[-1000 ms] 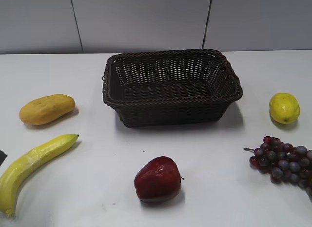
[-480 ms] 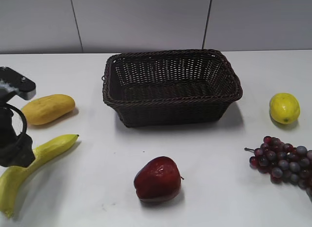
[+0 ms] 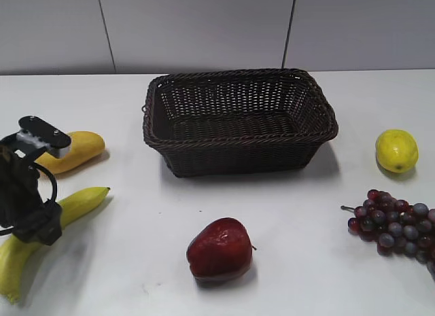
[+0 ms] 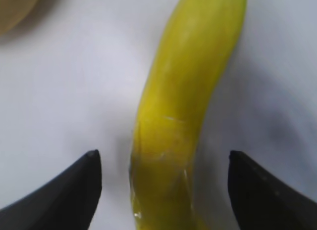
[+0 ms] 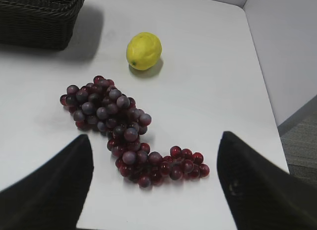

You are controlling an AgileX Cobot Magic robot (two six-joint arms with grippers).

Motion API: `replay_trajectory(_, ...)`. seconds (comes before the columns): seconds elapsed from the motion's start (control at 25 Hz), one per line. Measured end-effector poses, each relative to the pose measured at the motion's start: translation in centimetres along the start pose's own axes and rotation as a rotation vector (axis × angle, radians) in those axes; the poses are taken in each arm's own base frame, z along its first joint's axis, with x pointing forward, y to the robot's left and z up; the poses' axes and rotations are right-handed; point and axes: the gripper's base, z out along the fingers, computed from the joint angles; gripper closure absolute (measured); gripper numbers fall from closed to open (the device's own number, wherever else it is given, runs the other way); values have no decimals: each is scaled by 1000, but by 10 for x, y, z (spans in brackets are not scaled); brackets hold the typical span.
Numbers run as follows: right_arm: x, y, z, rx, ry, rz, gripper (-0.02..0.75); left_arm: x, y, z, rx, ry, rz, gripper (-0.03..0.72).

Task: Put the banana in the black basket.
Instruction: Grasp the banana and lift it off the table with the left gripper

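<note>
Exterior view: banana (image 3: 47, 224) lies on the white table (image 3: 306, 207) at the front left, well apart from the black basket (image 3: 239, 122) at the middle rear. Left gripper (image 3: 34, 224) hangs over the banana's middle. An oval orange-yellow fruit (image 3: 75, 149) sits behind it, a red apple (image 3: 219, 249) in front of the basket, a lemon (image 3: 396, 150) and dark grapes (image 3: 397, 224) on the right.

Left wrist view: spread fingertips (image 4: 74, 185) stand on either side of the banana, not touching it.

Right wrist view: right gripper (image 5: 153, 180) is wide open above the grapes, holding nothing.
</note>
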Motion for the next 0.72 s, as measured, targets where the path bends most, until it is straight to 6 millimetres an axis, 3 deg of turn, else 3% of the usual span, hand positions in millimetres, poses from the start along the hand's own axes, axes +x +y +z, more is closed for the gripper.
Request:
replay_trajectory(0.28,0,0,0,0,0,0,145,1,1,16,9,49,5,99)
replay_trajectory(0.52,0,0,0,0,0,0,145,1,1,17,8,51,5,121)
replay_trajectory(0.6,0,0,0,0,0,0,145,1,1,17,8,51,5,201)
replay_trajectory(0.68,0,0,0,0,0,0,145,2,1,17,10,55,5,362)
replay_trajectory(0.72,0,0,0,0,0,0,145,2,1,17,10,58,7,384)
